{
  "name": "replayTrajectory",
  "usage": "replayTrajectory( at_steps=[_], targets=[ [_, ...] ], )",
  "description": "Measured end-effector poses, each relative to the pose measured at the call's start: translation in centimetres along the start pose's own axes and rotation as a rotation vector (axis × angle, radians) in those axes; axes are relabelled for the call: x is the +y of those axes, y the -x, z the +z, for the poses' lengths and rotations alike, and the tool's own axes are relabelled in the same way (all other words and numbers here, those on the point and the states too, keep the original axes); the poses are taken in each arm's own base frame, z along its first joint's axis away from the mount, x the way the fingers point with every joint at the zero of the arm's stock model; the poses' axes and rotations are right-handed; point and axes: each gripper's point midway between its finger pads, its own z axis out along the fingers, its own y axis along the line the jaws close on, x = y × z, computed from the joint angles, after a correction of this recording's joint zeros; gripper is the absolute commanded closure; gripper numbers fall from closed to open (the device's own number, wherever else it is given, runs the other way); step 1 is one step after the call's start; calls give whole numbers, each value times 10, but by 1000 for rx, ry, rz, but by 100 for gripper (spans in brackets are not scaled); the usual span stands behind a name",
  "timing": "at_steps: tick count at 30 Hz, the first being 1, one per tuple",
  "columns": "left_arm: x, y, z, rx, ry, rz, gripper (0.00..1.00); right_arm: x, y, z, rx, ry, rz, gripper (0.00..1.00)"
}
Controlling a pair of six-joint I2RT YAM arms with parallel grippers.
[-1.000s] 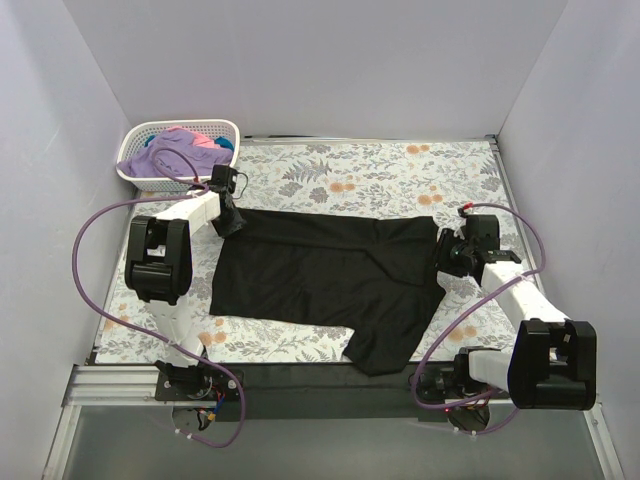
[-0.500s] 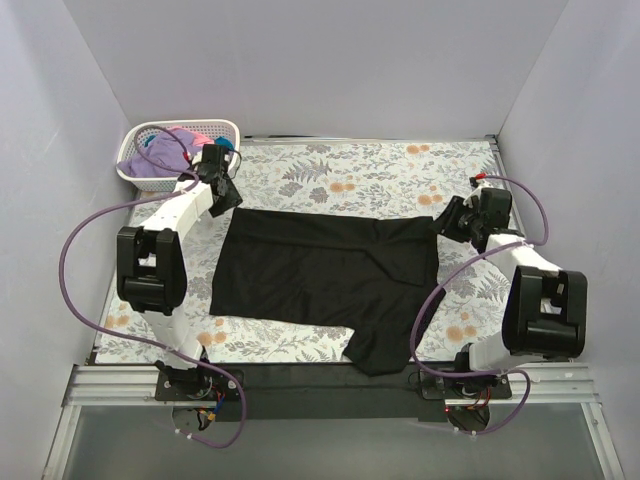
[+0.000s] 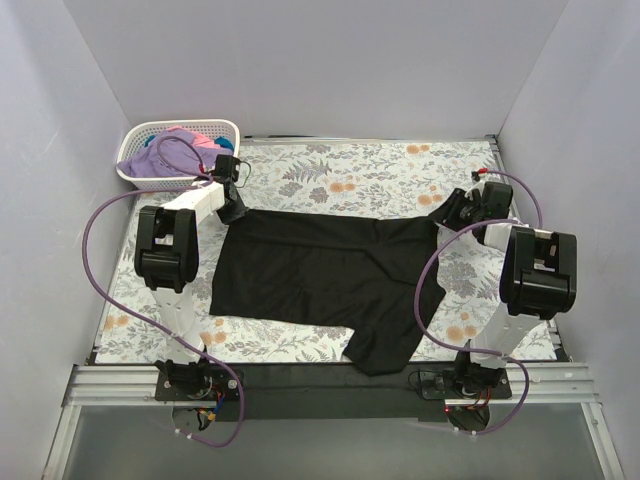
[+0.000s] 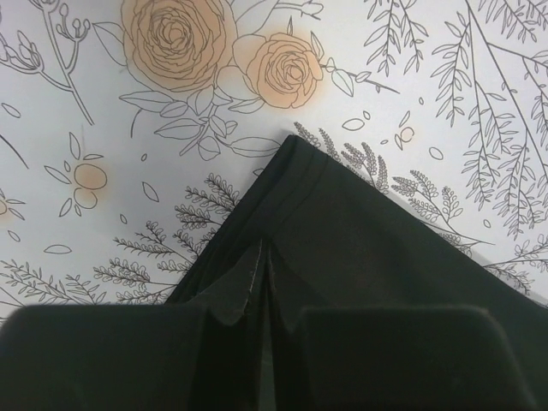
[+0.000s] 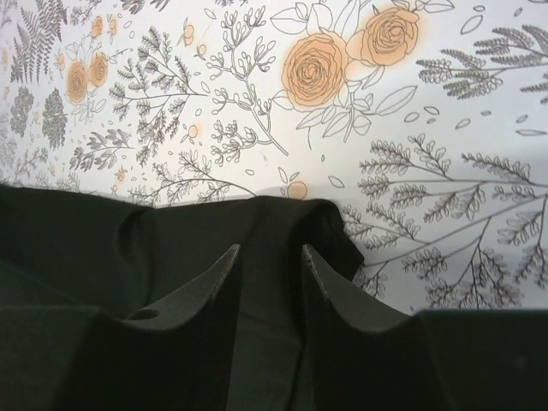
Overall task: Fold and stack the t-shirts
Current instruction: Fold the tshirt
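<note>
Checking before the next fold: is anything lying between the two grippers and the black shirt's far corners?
Nothing visible: the left gripper and right gripper are each already at a far corner of the black t-shirt. The basket stands clear at far left.

The black t-shirt (image 3: 325,280) lies spread nearly flat across the middle of my tabletop (image 3: 380,175), its long top edge running left to right, with one portion hanging down toward the near edge at lower centre; my left claw (image 4: 261,291) is pinched on its far-left corner and my right claw (image 5: 267,265) straddles its far-right corner, which is slightly bunched there. The cloth is plain, matte and lightly creased, with a stitched hem visible at the left corner. The remaining t-shirts (image 3: 172,152), lavender-purple, pink and teal, sit crumpled together in a heap at the far-left corner.
</note>
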Motion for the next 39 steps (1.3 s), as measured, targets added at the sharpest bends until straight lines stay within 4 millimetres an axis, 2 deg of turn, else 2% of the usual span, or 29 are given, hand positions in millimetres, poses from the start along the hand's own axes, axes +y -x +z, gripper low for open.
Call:
replayTrajectory(
  at_steps=[7,9,10,11,14,15,22,26,30,36,37,39],
  targets=[
    [3,2,1,-12,17,1,100,-3,2,18,14,31,27,60],
    [4,2,1,-15,23,2,100,-5,2,23,17,34,35,66],
    [5,2,1,-18,28,2,100,-6,2,25,18,35,44,71],
    [6,3,2,-20,33,2,100,-7,1,26,19,36,50,83],
    [8,3,2,-24,43,2,100,-10,0,27,22,33,70,97],
    [9,3,2,-25,46,3,100,-12,0,27,21,31,74,99],
    [15,3,2,-28,76,5,100,-25,11,21,-12,12,103,99],
    [15,3,2,-29,78,5,100,-26,12,21,-14,14,103,99],
    [15,3,2,-31,77,5,96,-25,11,21,-12,21,103,97],
    [14,5,2,-37,73,8,89,-24,13,25,-4,43,104,82],
    [14,5,2,-40,71,7,88,-23,14,25,-5,45,103,76],
    [12,7,0,-49,60,5,81,-23,16,23,-9,44,101,68]
  ],
)
